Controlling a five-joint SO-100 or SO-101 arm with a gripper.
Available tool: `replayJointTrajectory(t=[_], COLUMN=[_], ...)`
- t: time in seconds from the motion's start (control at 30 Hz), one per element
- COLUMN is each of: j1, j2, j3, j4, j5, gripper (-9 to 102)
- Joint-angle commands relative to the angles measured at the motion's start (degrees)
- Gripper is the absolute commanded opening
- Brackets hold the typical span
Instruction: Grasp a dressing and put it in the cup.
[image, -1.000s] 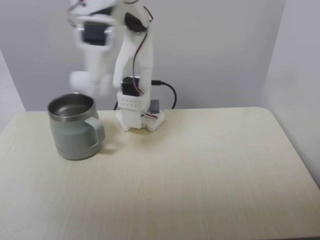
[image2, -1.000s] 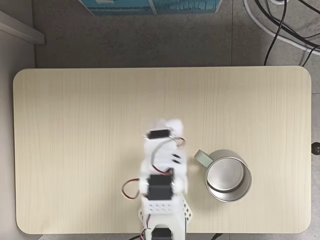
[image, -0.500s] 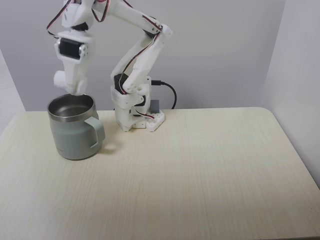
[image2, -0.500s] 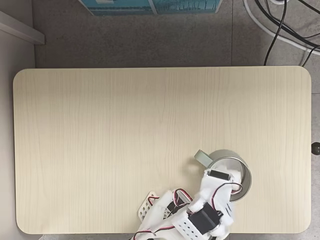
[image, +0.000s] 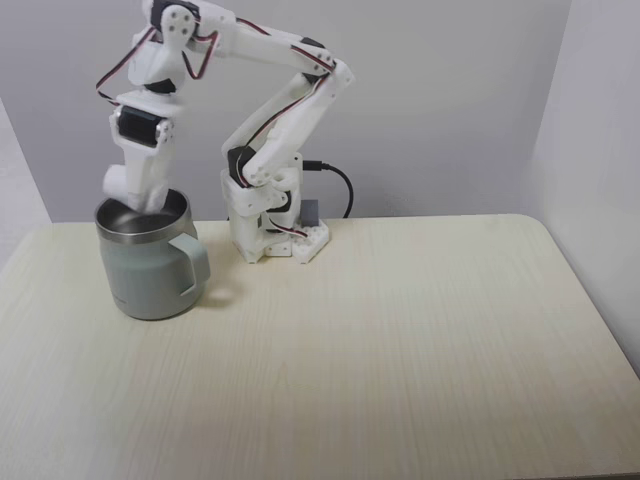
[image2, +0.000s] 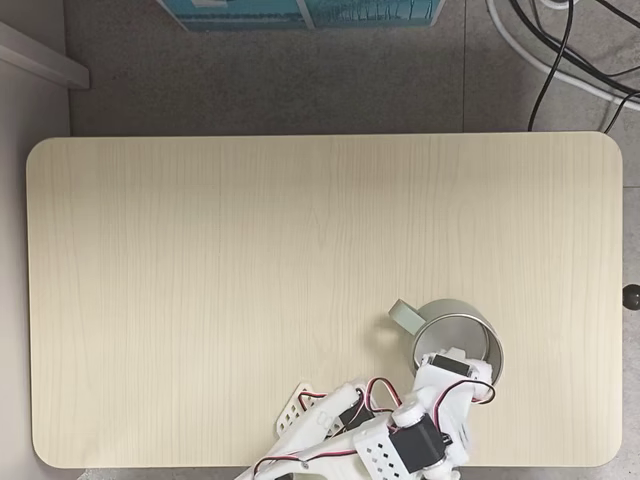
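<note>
walls (image: 450, 90): plain grey | table (image2: 250, 250): pale wood | floor (image2: 300, 80): grey, cables (image2: 560, 50)

The pincer (image: 143, 203) dips into the mouth of the cup (image: 150, 262) (its tips hidden behind the rim).

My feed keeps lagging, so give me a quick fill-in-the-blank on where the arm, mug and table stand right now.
1. The gripper is dipped into the mouth of the ____.
2. The mug stands ____ on the table.
3. In the fixed view from the front, the mug's handle points toward the ____ of the picture.

Missing words: mug; upright; right
</note>
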Motion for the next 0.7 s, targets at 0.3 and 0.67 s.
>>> replayJointTrajectory(t=[0.3,0.67], j1=[0.6,-2.1], j2=[-2.5,-4.7], j3=[-3.3,-7.4], j4=[-2.6,-2.1], j5=[-0.6,-0.5], gripper=[25,25])
